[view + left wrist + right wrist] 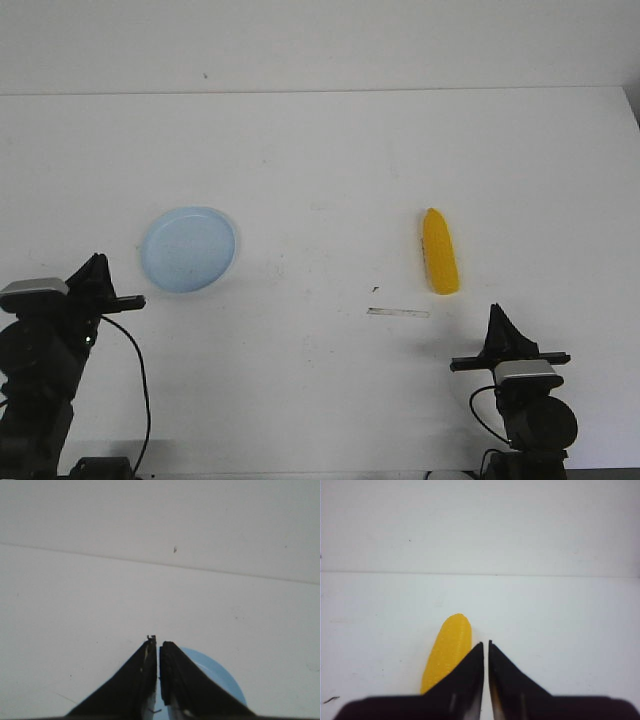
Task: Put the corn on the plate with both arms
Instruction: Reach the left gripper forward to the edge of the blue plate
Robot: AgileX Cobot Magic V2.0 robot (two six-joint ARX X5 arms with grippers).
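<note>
The yellow corn [439, 251] lies on the white table right of centre, its pointed end facing away from me; the right wrist view shows the corn [447, 647] just beyond and to one side of the fingers. The pale blue plate [188, 248] sits left of centre, and part of the plate [217, 677] shows behind the left fingers. My left gripper [97, 262] rests near the front left, shut and holding nothing [158, 642]. My right gripper [497, 315] sits near the front right, a little nearer than the corn, shut and holding nothing [486, 643].
A thin pale strip [398, 312] and a small dark speck [374, 289] mark the table between the plate and the corn. The table's far edge [320, 92] meets a white wall.
</note>
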